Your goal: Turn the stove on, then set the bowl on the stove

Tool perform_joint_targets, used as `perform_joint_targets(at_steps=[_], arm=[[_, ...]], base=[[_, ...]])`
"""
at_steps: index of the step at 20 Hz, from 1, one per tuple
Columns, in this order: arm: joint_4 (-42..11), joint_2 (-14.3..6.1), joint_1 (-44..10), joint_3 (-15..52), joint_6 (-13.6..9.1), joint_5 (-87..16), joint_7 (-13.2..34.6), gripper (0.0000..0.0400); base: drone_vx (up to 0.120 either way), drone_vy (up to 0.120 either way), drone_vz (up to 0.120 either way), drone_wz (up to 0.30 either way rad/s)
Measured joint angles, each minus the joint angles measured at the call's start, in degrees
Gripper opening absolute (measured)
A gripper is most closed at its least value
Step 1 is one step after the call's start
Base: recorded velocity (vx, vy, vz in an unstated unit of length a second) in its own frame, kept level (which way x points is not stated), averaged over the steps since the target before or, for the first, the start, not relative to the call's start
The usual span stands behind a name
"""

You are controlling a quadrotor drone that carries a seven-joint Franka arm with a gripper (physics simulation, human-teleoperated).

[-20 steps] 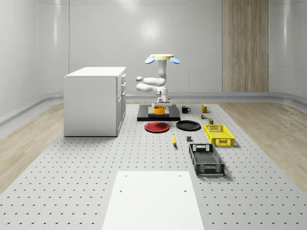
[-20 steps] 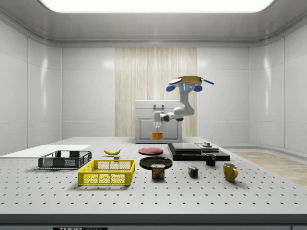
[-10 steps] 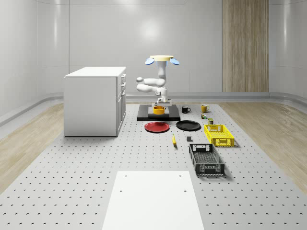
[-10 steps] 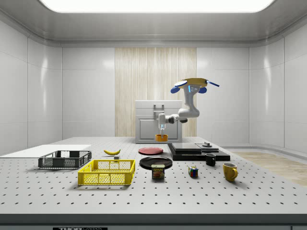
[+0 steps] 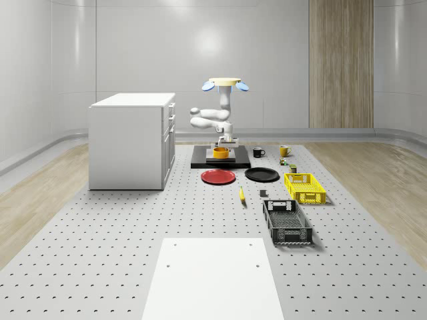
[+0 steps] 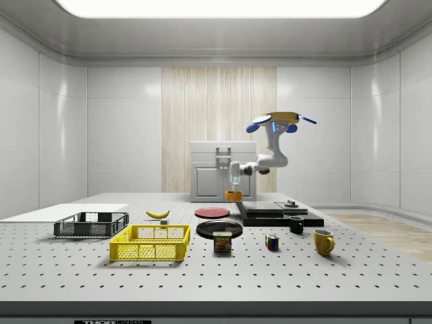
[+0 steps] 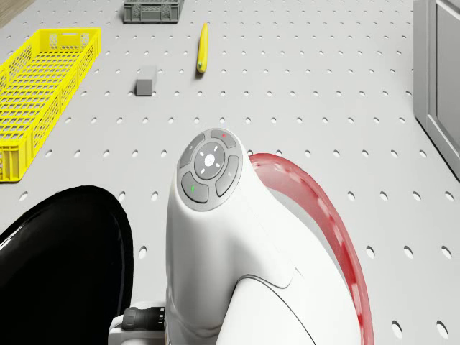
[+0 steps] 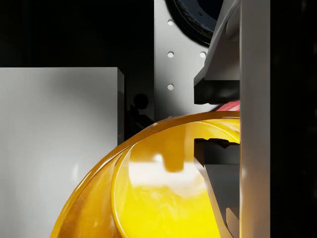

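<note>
Clamped on the rim of the orange bowl by the end effector, one finger inside, one outside. Drone hovering above the stove. Best kept level, carried over the plate just beyond, then lowered gently.

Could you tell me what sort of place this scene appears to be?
Probably a simulated robotics test room, loosely staged as a kitchen: a perforated tabletop like an optical bench, a stove and white cabinet, and scattered props such as crates and a banana.
</note>
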Motion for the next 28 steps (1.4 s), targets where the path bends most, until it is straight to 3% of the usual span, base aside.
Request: perform_joint_targets(at_steps=[28], arm=[[0.0,-0.3,-0.1,0.0,0.2,0.1,0.1,0.01]], base=[[-0.12,-0.004,0.0,0.0]])
